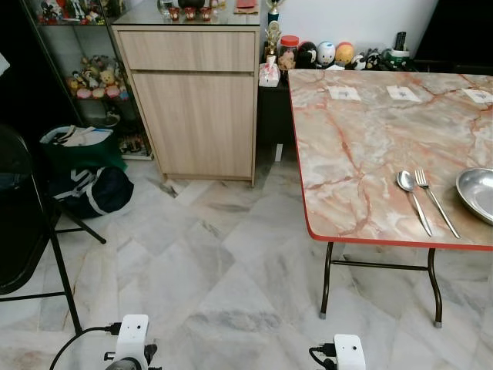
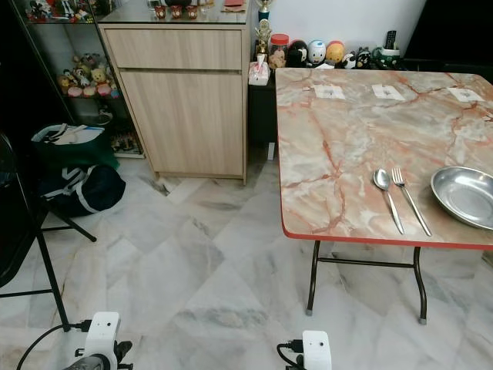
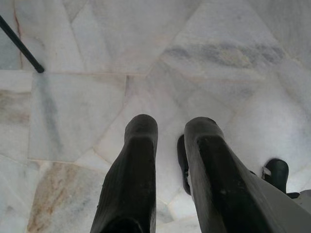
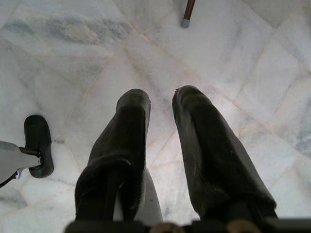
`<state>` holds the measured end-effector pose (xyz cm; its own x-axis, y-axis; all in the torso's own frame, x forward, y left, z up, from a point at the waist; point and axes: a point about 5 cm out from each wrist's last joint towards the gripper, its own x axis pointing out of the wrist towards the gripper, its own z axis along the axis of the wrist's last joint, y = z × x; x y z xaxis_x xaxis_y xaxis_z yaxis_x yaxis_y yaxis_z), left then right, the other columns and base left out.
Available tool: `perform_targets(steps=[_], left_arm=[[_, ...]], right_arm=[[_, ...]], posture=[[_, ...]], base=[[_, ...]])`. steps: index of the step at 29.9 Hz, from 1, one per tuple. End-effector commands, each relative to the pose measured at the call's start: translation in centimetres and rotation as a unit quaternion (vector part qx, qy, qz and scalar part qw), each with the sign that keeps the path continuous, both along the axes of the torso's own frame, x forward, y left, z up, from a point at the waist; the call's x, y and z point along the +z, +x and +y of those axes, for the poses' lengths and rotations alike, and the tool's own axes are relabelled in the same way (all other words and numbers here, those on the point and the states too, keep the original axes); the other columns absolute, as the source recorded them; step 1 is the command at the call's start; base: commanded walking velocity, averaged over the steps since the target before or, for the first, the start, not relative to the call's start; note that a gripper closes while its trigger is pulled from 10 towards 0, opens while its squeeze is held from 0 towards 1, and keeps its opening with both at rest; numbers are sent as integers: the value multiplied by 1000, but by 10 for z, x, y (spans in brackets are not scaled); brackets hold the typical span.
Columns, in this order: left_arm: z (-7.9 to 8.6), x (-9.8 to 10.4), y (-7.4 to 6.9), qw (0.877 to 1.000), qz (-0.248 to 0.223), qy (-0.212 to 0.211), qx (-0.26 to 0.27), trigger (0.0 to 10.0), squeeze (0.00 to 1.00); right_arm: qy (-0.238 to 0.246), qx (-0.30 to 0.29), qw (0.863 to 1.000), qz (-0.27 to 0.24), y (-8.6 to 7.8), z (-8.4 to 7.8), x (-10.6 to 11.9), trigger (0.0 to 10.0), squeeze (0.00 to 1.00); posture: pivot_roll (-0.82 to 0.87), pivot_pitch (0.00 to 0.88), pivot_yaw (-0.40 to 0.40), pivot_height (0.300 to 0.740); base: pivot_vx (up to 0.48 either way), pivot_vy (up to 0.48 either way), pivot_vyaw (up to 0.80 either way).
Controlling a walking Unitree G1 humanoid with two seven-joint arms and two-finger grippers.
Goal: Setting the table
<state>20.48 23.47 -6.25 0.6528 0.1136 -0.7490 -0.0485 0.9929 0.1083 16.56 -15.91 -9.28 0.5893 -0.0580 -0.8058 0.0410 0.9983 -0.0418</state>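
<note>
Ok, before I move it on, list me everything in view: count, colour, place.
table: one, pink marble top, red edge, right
spoon: one, silver, near table edge
fork: one, silver, right of spoon
plate: one, silver, right of fork
paper slips: three, white, far side of table
cabinet: one, light wood, against wall
bags: two, green and dark, on floor left
chair: one, black, far left
left gripper: fingers slightly apart, empty, over floor
right gripper: same

floor (image 1: 192, 262): pale marble tiles; wooden cabinet (image 1: 196, 108) by white wall (image 1: 347, 19); marble-top table (image 1: 362, 146) right; black chair (image 1: 23, 223) left
</note>
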Motion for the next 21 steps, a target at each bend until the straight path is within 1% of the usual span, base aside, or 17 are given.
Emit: perform_targets(steps=[1,21], left_arm=[[-1,-14,-25,999,52,-13,-10,10000,0],[-1,-14,-25,999,52,-13,-10,10000,0]], right_arm=[[65,-27,997,-14,31,-21,15,10000,0],[65,-27,997,-14,31,-21,15,10000,0]], posture=[[154,0,-92,740],[154,0,-92,740]], base=[[0,0,0],[0,0,0]])
